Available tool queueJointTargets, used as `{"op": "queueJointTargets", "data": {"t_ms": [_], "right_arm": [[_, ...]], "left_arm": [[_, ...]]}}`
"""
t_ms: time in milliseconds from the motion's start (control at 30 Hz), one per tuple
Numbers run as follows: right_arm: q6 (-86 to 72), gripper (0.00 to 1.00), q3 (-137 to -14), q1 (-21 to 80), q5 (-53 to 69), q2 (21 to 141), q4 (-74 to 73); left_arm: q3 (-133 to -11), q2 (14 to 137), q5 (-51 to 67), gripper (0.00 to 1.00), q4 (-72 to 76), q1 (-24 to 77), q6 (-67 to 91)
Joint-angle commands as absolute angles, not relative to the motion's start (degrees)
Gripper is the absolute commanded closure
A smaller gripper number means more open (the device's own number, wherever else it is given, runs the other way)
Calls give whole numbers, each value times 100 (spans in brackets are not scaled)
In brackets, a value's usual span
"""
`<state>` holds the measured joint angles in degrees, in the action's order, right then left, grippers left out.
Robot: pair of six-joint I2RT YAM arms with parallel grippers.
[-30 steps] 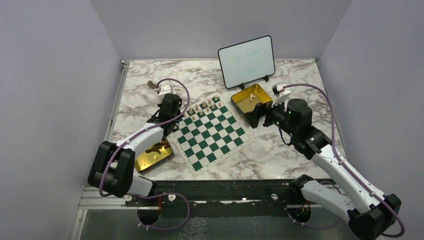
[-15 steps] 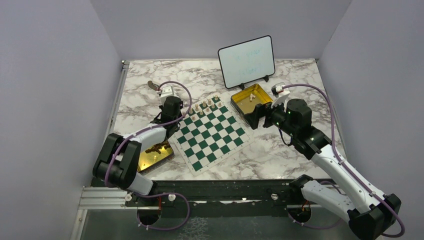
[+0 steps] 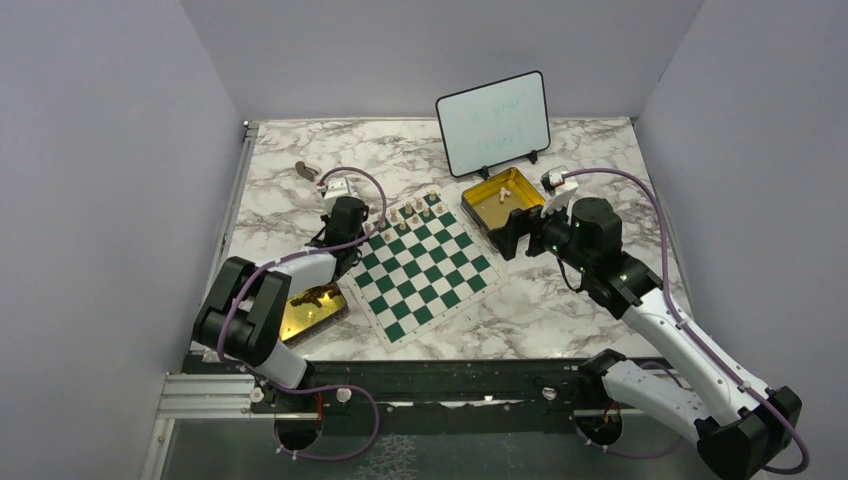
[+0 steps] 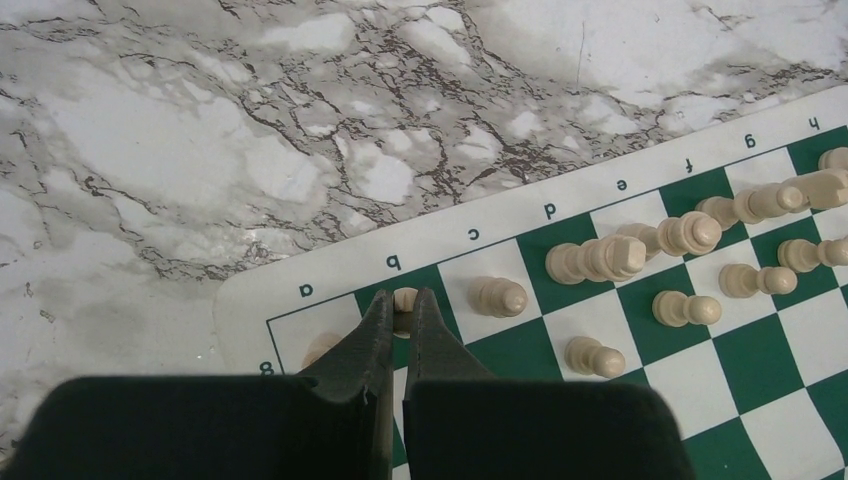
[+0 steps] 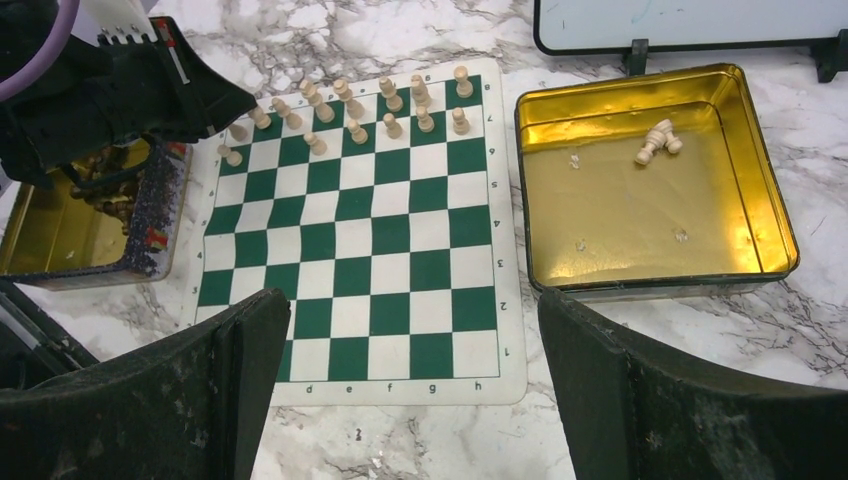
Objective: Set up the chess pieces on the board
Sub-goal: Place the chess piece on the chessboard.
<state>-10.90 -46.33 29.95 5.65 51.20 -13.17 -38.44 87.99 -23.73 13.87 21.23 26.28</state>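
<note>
Two claws: the left claw point(image 4: 402, 300) has its jaws pressed almost together, low over the board's b8 square. The right claw point(image 5: 415, 305) is spread wide, carries nothing, and hovers off the board's rank-1 edge.
Board point(image 5: 352, 238): flat on the worktop point(image 4: 200, 150), set askew to the arm bases.
Chess pieces point(image 4: 610, 258): pale men in two ragged rows at the board's rank 7–8 end. Two spare men point(image 5: 658, 140) lie in the gold tin point(image 5: 640, 225) beside the board's h-file edge.
b8 man point(image 4: 404, 296): its pale head shows in the slit between the left claw's tips (gripped, or merely standing behind them? cannot tell).
Step in hand (judged): seating a pale man on b8.
Doing it well:
- Bring the base down flat and centred on the square.
- Part the jaws only a little.
- Withdraw straight up, so the fingers do not clip the c8 man point(image 4: 498, 296) or the half-hidden one on the a-file side.

Long axis, board men: vertical, heads up (the lean in the left wrist view looks like perspective only).
Long axis, spare men: flat along the tin floor, the two touching at an angle.
</note>
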Motion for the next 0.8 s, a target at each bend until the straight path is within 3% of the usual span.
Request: {"op": "queueJointTargets", "data": {"t_ms": [0,367,767], "right_arm": [[-1003,0,-4746,3031,620,5099,-1340],[-962,0,-4743,3025,570,5111,-1341],[-951,0,-4695,3027,536,5158,-1310]], "left_arm": [[-3805,8936,-2504,100,1630,2134,2549],[-3773,9108,-2421,99,1635,2136,2582],[-3800,8781,-2459,77,1400,2135,2560]]}}
